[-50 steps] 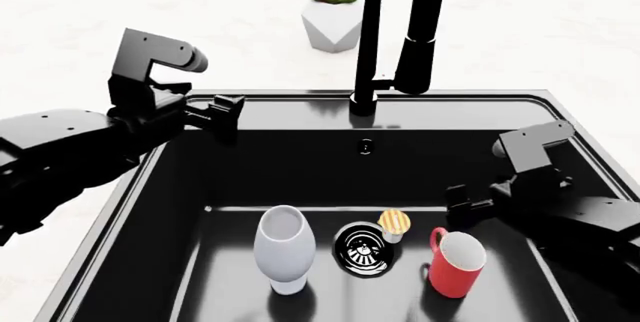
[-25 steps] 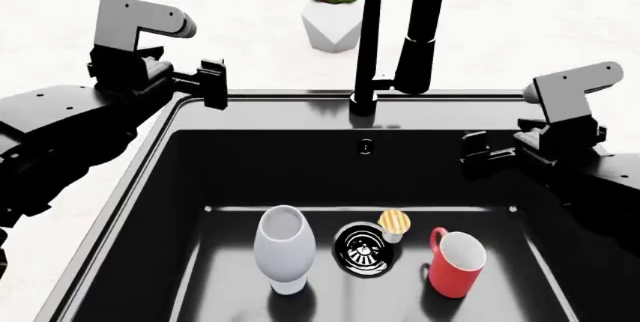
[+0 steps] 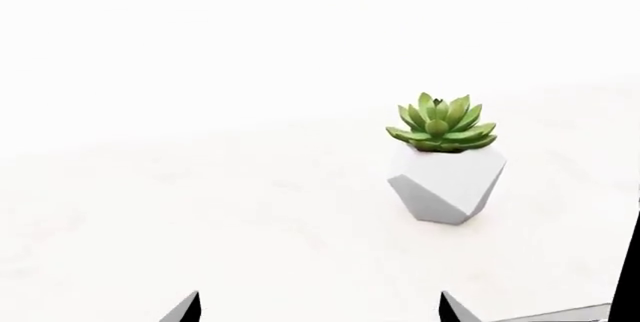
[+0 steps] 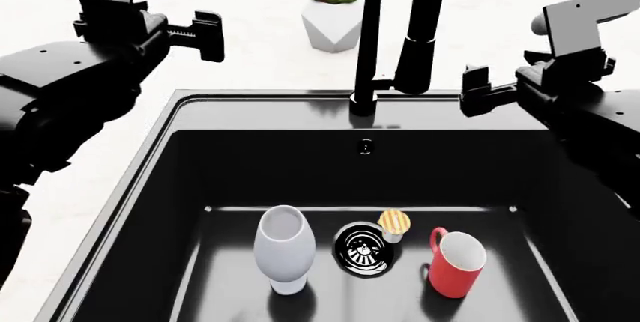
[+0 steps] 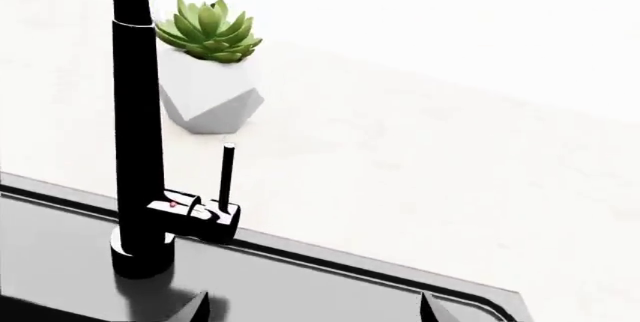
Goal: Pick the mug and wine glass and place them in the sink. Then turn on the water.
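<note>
Both claws hang empty with jaws spread — left claw [image 4: 200, 36] at upper left, right claw [image 4: 478, 90] at right near the faucet [image 4: 368, 37]. Mug [image 4: 457, 263] and wine glass [image 4: 284, 249] stand upright in the sink [image 4: 140, 202], flanking the drain — placing looks done. No water shows; the faucet lever [image 5: 228, 174] is left to turn.

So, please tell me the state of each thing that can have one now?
mug: upright in the sink, empty
wine glass: upright in the sink, empty
faucet: no water running
faucet lever: standing upright
left gripper: open, holding nothing
right gripper: open, holding nothing
</note>
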`<state>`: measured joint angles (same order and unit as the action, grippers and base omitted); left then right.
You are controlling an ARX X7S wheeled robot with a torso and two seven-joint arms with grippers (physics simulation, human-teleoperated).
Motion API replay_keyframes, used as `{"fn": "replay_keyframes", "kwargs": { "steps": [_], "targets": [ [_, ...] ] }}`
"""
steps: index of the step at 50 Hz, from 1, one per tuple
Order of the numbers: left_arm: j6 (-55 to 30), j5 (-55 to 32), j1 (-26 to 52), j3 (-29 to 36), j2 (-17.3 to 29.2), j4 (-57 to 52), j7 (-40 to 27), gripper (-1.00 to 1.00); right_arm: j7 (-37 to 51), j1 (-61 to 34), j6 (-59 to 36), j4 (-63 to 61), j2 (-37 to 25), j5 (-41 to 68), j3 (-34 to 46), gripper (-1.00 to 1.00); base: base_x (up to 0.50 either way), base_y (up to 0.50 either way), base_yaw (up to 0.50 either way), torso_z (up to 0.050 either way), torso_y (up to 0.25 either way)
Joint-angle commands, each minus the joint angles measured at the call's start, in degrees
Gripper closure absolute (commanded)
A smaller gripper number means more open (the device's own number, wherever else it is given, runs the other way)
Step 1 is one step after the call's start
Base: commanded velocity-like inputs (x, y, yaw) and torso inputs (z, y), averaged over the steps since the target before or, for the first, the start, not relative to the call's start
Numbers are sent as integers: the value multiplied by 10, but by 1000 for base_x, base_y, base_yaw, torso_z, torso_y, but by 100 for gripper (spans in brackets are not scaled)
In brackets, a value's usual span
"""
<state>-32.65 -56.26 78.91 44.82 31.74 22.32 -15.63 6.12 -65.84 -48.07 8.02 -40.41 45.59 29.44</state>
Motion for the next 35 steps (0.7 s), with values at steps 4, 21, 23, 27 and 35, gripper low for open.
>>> {"fn": "replay_keyframes", "kwargs": {
  "steps": [4, 21, 23, 27, 35],
  "targets": [
    [31, 48, 66, 8, -63, 123, 12, -100, -68, -87, 95, 160, 69, -80, 37, -100, 0, 0, 0, 0, 0],
    [65, 87, 119, 18, -117, 247, 27, -100, -148, -190, 264, 457, 191, -160, 68, -100, 0, 0, 0, 0, 0],
    [64, 87, 119, 18, -115, 243, 25, -100, -156, -200, 284, 490, 204, -166, 70, -100, 0, 0, 0, 0, 0],
    [56, 85, 114, 19, -109, 225, 19, -100, -179, -229, 331, 575, 232, -179, 74, -100, 0, 0, 0, 0, 0],
    [53, 86, 111, 20, -105, 216, 17, -100, -209, -258, 386, 669, 268, -206, 54, -100, 0, 0, 0, 0, 0]
  ]
}}
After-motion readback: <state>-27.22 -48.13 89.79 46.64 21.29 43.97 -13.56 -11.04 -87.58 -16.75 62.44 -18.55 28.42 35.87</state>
